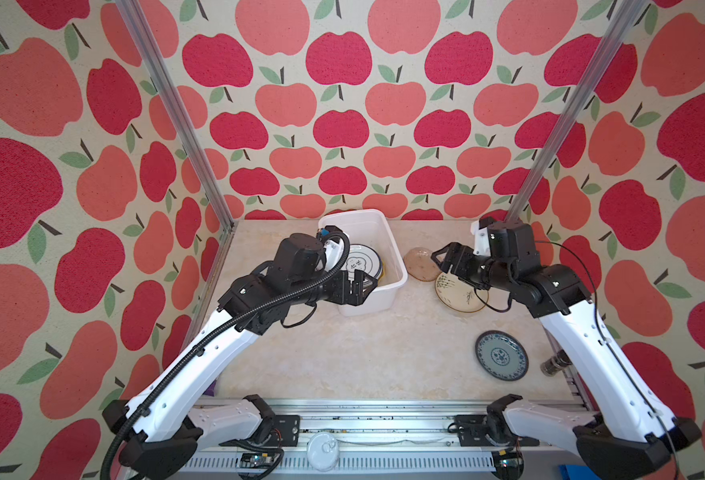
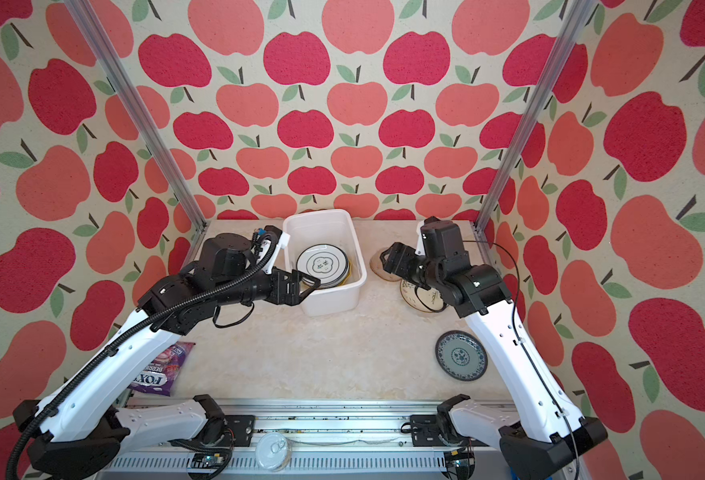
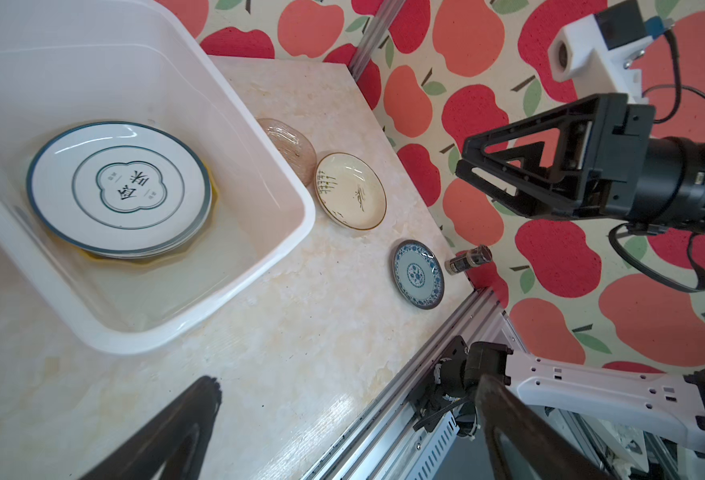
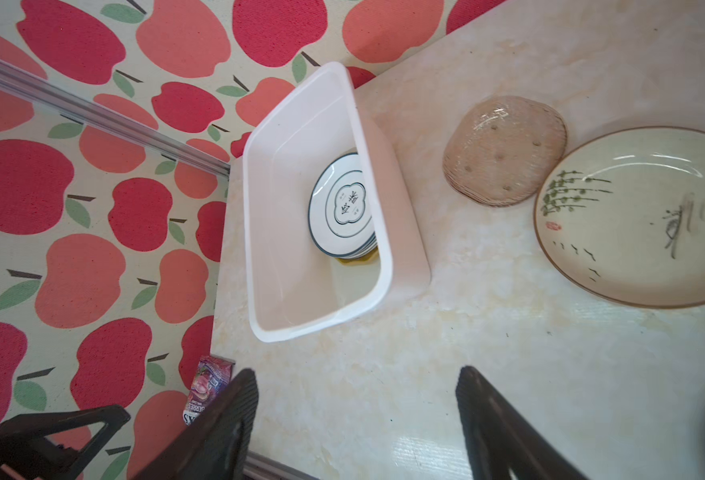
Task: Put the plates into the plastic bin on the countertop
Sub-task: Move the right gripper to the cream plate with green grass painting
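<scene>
The white plastic bin [image 1: 394,286] [image 2: 330,301] [image 3: 296,232] [image 4: 406,249] stands at the back of the countertop [image 1: 384,357]. Inside it lies a stack topped by a white, dark-rimmed plate [image 1: 361,259] [image 3: 120,187] [image 4: 342,208], with a yellow plate edge [image 3: 213,199] beneath. To the right of the bin, on the countertop, lie a translucent brown plate [image 1: 419,264] [image 4: 504,149], a cream plate [image 1: 460,297] [image 4: 641,216] and a blue-patterned plate [image 1: 501,355] [image 3: 418,274]. My left gripper [image 1: 367,286] [image 3: 348,386] hangs open and empty over the bin's near end. My right gripper [image 1: 440,259] [image 4: 357,376] hovers open and empty beside the brown plate.
A purple candy bag [image 2: 163,370] [image 4: 207,386] lies at the countertop's left front edge. At the right edge lies a small dark cylinder [image 1: 554,363] [image 3: 467,259]. Aluminium rails [image 1: 363,409] edge the front, with a white lid [image 1: 321,451] on them. Upright posts stand at both back corners.
</scene>
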